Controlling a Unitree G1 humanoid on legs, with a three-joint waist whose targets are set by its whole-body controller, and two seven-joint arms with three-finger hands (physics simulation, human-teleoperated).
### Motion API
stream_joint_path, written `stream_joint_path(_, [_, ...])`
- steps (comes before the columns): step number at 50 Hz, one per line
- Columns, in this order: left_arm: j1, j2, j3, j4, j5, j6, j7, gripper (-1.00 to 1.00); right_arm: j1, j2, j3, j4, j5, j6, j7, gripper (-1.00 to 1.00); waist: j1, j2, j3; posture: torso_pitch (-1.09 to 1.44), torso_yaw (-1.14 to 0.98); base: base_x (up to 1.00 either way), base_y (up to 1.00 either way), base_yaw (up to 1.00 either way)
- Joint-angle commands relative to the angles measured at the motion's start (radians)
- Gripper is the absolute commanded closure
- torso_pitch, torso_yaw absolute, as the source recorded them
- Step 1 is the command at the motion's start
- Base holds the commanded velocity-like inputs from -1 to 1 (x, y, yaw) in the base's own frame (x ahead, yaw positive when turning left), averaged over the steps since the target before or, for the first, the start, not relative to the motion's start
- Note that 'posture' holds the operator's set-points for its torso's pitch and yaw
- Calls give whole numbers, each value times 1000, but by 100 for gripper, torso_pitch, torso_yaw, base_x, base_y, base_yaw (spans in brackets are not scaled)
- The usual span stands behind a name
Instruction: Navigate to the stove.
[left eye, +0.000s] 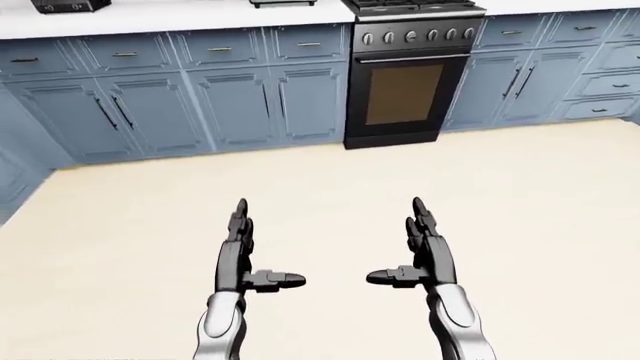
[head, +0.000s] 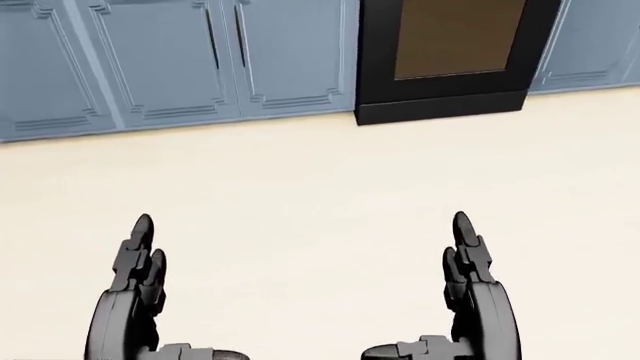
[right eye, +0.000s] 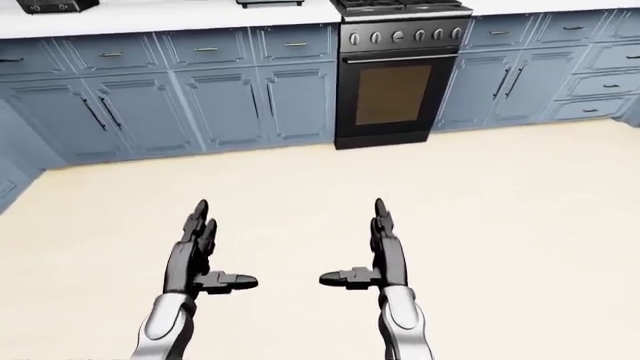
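Left-eye view: stove (left eye: 408, 75) between blue cabinets (left eye: 200, 97), bare floor (left eye: 320, 180) before it.

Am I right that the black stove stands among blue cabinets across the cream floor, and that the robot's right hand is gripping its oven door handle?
Not quite. In the left-eye view the right hand is open over the floor, apart from the stove. The rest is right.

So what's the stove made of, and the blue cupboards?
The stove looks like glossy black metal with a brownish glass window in its door. The blue cupboards look like painted wood, matte, with raised panel frames. It's a simulator render, so that's a guess.
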Motion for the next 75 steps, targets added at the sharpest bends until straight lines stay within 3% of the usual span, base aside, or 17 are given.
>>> stream_joint_path(1, [-16,3,0,-34,-2,-27,0,-100,-18,-1,-1,-36,3,-29,0,-100,1,14,-19,0,0,-2,-40,0])
stream_joint_path(3, [-16,3,0,-34,-2,-27,0,-100,-17,0,-1,-41,4,-25,0,-100,15,-11,-19,0,0,0,-41,0])
stream_joint_path(8, [-16,3,0,-34,-2,-27,0,-100,-19,-2,-2,-34,3,-32,0,-100,6,-7,-39,0,0,0,-40,0])
stream_joint_path(12, [-16,3,0,-34,-2,-27,0,-100,-11,-1,1,-50,2,-23,-1,-100,9,-71,-30,0,0,0,-40,0])
stream_joint_path(14, [-16,3,0,-34,-2,-27,0,-100,-11,0,1,-49,3,-24,0,-100,0,-154,-52,0,0,-1,-41,0])
stream_joint_path(29, [-16,3,0,-34,-2,-27,0,-100,-11,-1,2,-50,0,-23,1,-100,2,22,-22,0,0,0,-41,0])
stream_joint_path(30, [-16,3,0,-34,-2,-27,0,-100,-13,-1,2,-47,0,-25,1,-100,14,-14,-22,0,0,-1,-41,0])
stream_joint_path(33, [-16,3,0,-34,-2,-27,0,-100,-14,-2,1,-45,-1,-26,2,-100,7,5,-36,0,0,0,-41,0])
stream_joint_path(37, [-16,3,0,-34,-2,-27,0,-100,-17,-2,1,-36,-2,-33,3,-100,8,-33,-30,0,0,0,-40,0])
stream_joint_path(39, [-16,3,0,-34,-2,-27,0,-100,-15,-2,1,-40,-2,-32,3,-100,8,-70,-30,0,0,-1,-41,0])
stream_joint_path(41, [-16,3,0,-34,-2,-27,0,-100,-12,-1,2,-47,-2,-27,2,-100,0,-156,-52,0,0,0,-41,0])
stream_joint_path(55, [-16,3,0,-34,-2,-27,0,-100,-16,0,-1,-43,1,-21,-2,-100,3,17,-22,0,0,0,-41,0])
stream_joint_path(64, [-16,3,0,-34,-2,-27,0,-100,-15,-1,1,-45,-1,-21,-2,-100,9,-38,-29,0,0,0,-40,0])
stream_joint_path(66, [-16,3,0,-34,-2,-27,0,-100,-12,-1,3,-51,-2,-17,-1,-100,8,-76,-29,0,0,0,-41,0])
stream_joint_path(68, [-16,3,0,-34,-2,-27,0,-100,-17,-2,0,-39,-2,-22,-1,-100,-2,-168,-54,0,0,0,-40,0])
stream_joint_path(69, [-16,3,0,-34,-2,-27,0,-100,-16,-2,0,-40,-1,-21,-1,-100,-8,-115,-39,0,0,0,-41,0])
stream_joint_path(75, [-16,3,0,-34,-2,-27,0,-100,-14,-1,2,-44,-3,-22,-1,-100,-8,-72,-26,0,0,0,-40,0])
